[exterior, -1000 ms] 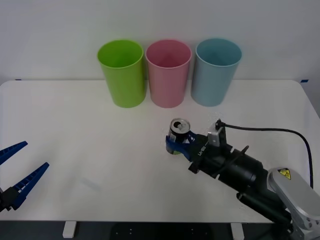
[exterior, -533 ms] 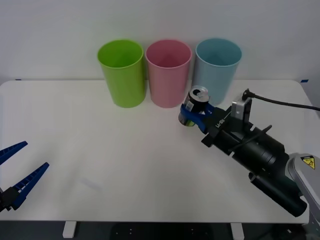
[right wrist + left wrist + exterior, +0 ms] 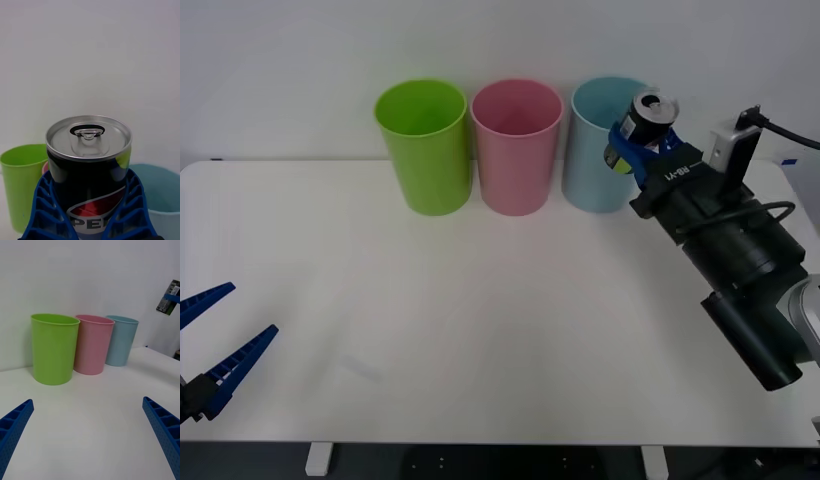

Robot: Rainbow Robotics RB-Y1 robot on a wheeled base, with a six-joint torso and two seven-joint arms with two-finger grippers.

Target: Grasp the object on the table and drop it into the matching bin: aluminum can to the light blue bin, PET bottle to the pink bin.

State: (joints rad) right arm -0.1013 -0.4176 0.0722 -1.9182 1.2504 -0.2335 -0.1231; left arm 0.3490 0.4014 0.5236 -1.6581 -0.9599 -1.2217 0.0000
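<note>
Right gripper [image 3: 632,140] holds the aluminum can [image 3: 642,127] tight, now lifted off the table [image 3: 480,300] to the upper right, beside the light blue bin [image 3: 598,150] rim. It seems almost ready to drop. Left gripper [image 3: 215,340] waits open at lower left.

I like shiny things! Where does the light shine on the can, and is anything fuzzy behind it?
Right wrist view: the aluminum can between the blue fingers gleams on its silver top; the light blue bin behind looks soft. Front view: faint shadows on the table.

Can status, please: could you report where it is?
Right gripper shut on can, lifted beside blue bin rim. Left gripper open, parked low. Nothing blocking.
</note>
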